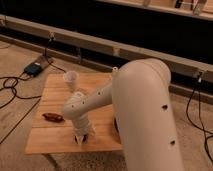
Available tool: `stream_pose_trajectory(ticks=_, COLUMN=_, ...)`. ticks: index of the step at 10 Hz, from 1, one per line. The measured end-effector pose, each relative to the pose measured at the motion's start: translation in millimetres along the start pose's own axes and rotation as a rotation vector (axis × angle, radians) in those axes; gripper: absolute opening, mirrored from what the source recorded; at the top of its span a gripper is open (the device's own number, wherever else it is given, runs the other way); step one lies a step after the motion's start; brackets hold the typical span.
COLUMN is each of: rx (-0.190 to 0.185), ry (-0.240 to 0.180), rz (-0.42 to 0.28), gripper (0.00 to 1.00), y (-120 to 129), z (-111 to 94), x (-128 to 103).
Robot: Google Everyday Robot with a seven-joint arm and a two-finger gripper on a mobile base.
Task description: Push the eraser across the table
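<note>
My gripper point(82, 136) points down at the front edge of the light wooden table point(50, 140), near its middle. A small dark patch point(90, 131) shows right against the gripper's right side; it may be the eraser, mostly hidden by the wrist. My big white arm point(142, 110) covers the table's right part.
A reddish-brown elongated object point(52, 117) lies on the table's left side. A white cup point(71, 78) stands at the back, a small white item point(114, 70) at the back right. A dark bowl edge point(116, 125) peeks from behind the arm. Cables and a box point(34, 68) lie on the floor to the left.
</note>
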State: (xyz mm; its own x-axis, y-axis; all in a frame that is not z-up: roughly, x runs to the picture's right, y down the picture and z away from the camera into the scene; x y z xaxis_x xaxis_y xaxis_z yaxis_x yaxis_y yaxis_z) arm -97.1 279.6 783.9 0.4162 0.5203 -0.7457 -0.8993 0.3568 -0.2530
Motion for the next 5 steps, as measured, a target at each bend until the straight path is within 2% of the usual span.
stream_pose_trajectory(ticks=5, rx=0.006, ry=-0.031, rz=0.051, gripper=0.65, y=-8.2, z=1.3, x=-23.8)
